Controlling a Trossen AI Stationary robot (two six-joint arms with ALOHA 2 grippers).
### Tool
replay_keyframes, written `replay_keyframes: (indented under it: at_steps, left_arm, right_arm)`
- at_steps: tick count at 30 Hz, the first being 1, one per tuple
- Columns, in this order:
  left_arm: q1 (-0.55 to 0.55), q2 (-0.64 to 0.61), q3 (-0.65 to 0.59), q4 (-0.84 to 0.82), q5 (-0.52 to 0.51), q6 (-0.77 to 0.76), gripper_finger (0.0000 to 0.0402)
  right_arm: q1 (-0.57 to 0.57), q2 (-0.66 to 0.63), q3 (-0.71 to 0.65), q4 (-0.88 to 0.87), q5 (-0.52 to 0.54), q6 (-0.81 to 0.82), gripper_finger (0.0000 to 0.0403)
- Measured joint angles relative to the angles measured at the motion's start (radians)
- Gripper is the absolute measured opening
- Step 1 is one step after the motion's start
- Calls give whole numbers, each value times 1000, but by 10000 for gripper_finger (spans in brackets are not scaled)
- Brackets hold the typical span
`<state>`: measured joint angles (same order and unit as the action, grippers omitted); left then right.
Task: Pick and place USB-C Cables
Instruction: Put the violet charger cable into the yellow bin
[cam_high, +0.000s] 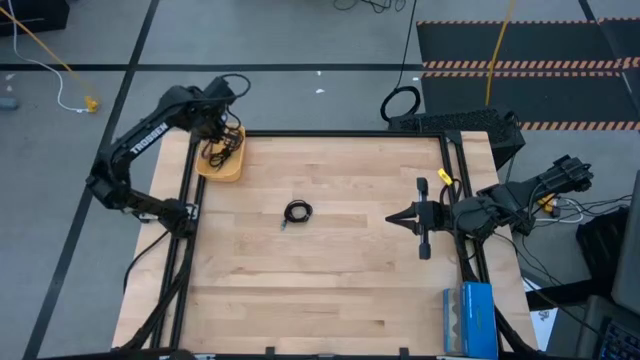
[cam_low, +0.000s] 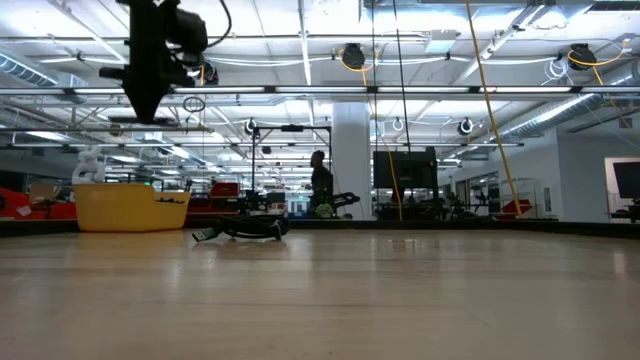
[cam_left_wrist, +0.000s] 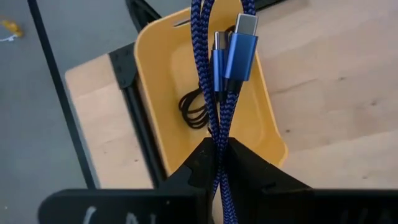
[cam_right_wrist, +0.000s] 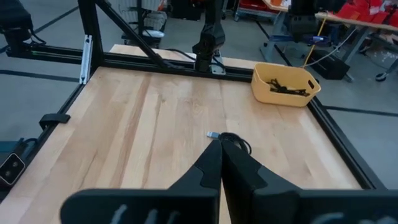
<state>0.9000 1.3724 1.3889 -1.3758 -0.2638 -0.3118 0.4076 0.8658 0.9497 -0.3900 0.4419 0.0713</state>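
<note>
Pale wooden table (cam_high: 330, 270) with a black metal frame, grey floor around it, a wide hall with ceiling lights beyond.

Left claw (cam_left_wrist: 217, 163) hangs above the table's far left corner. Its dark fingers (cam_left_wrist: 249, 171) are clamped on a blue-purple braided USB-C cable (cam_left_wrist: 214, 106), folded double; the strands run out from between the fingers, and two blue metal plugs (cam_left_wrist: 236, 53) sit along the free length.

Directly beneath this claw sits a yellow plastic bin (cam_left_wrist: 261, 127), touching the frame corner. A loosely bundled thin black cable (cam_left_wrist: 196, 111) lies inside it, on the bin floor. The held cable is above the bin, apart from the black bundle.

In the low view the left arm hangs above the yellow bin (cam_low: 130, 208), well clear of its rim.

Right claw (cam_right_wrist: 221, 163) hovers high over the table near the right frame rail, fingers pressed together, gripping nothing. Just ahead of its tips lies a small round coil of thin black cable (cam_high: 297, 212), flat on the bare wood near the table's middle, one silver plug end (cam_right_wrist: 212, 134) poking out. The coil is well apart from the left claw and the bin.

A blue box (cam_high: 468, 318) rests at the table's near right corner, behind and beside the right claw.
</note>
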Motion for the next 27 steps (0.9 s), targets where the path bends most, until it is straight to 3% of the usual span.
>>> replay_keyframes:
  at_steps: [10,27]
  left_arm:
    - [66,0,-240,258,2,59,35]
    - [99,25,-397,523,2,82,35]
  right_arm:
    - [0,0,0,-9,0,24,0]
    - [0,0,0,-11,1,14,0]
